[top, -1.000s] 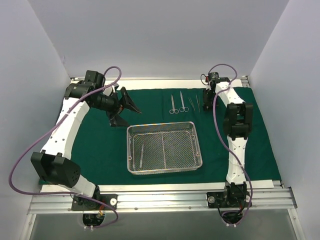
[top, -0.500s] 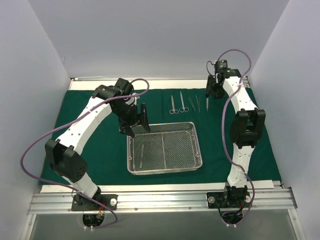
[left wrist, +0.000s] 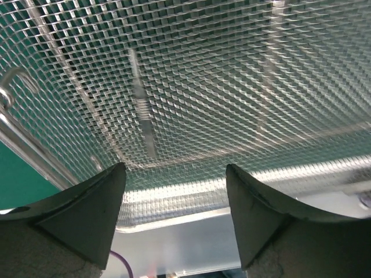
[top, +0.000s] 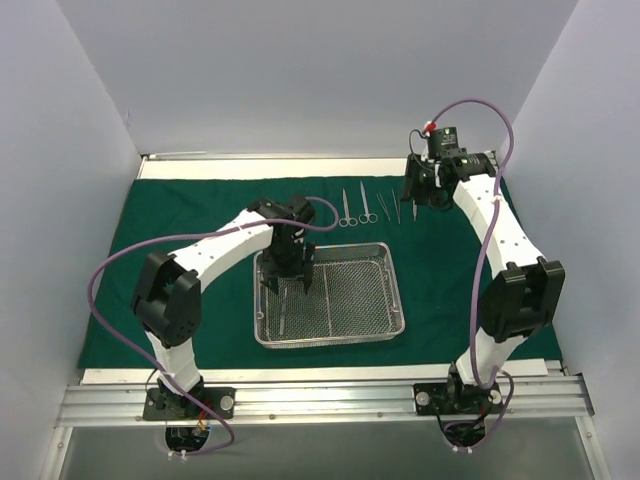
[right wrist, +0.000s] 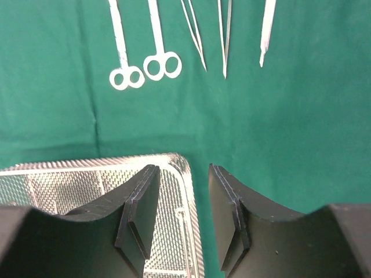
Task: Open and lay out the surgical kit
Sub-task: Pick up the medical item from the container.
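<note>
The dark green drape [top: 200, 290] lies spread flat. The silver wire-mesh tray [top: 392, 300] sits on its middle. My left gripper [top: 287, 280] hangs open and empty over the tray's left half, above one slim steel instrument [top: 283, 311] lying inside. In the left wrist view the instrument [left wrist: 142, 110] lies on the mesh [left wrist: 232, 87] beyond my open gripper [left wrist: 175, 174]. Two scissors [top: 345, 209] and several tweezers [top: 384, 205] lie in a row behind the tray. My right gripper [top: 420, 190] hovers open and empty at the row's right end. The right wrist view shows the scissors [right wrist: 162, 63], the tweezers [right wrist: 225, 40] and the tray's corner [right wrist: 184, 165].
White walls close in the left, back and right sides. A metal rail [top: 330, 395] with both arm bases runs along the near edge. Bare drape lies left of the tray [top: 170, 230] and right of it [top: 440, 290].
My left arm has swung from the back left corner to over the tray's left half. My right gripper has pulled back and risen from the row's right end.
</note>
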Robot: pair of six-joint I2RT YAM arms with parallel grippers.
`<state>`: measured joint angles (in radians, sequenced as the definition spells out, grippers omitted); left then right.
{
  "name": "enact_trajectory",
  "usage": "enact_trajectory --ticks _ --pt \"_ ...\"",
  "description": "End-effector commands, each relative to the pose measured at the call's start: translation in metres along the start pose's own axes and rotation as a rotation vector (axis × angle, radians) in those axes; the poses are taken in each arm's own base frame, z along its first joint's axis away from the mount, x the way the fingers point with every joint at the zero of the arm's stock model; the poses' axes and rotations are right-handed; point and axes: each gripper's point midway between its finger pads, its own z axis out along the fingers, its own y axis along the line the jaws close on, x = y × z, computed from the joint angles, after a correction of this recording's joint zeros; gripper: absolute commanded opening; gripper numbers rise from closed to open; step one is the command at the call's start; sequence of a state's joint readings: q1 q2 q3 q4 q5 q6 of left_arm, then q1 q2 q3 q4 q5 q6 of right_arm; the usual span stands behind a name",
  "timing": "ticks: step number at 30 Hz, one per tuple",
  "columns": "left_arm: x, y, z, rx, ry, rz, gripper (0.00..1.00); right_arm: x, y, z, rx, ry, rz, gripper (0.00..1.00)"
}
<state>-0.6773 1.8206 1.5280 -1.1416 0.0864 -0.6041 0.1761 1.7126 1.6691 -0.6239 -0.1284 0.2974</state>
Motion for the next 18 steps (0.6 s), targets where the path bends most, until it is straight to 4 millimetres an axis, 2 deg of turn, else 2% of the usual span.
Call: enact_trajectory --ticks 1,3,4,11,18 --pt "-0.008 0.016 0.021 -0.085 -0.076 -0.027 0.77 -0.001 -0.002 -0.027 -0.011 -0.056 0.025 0.4" --pt "-0.015 0.02 0.029 -0.102 -0.117 -0.035 0.77 0.003 -0.001 -0.029 -0.022 -0.057 0.026 0.4" --pt "-0.013 0.023 0.034 -0.114 -0.115 -0.044 0.73 0.008 -0.003 -0.031 -0.021 -0.055 0.026 0.39" --pt "-0.02 0.022 0.059 -0.11 -0.135 -0.075 0.65 0.022 -0.005 -0.039 -0.03 -0.047 0.022 0.38" --pt "-0.018 0.035 0.088 -0.173 -0.122 -0.096 0.63 0.029 -0.004 -0.046 -0.042 -0.043 0.009 0.36"
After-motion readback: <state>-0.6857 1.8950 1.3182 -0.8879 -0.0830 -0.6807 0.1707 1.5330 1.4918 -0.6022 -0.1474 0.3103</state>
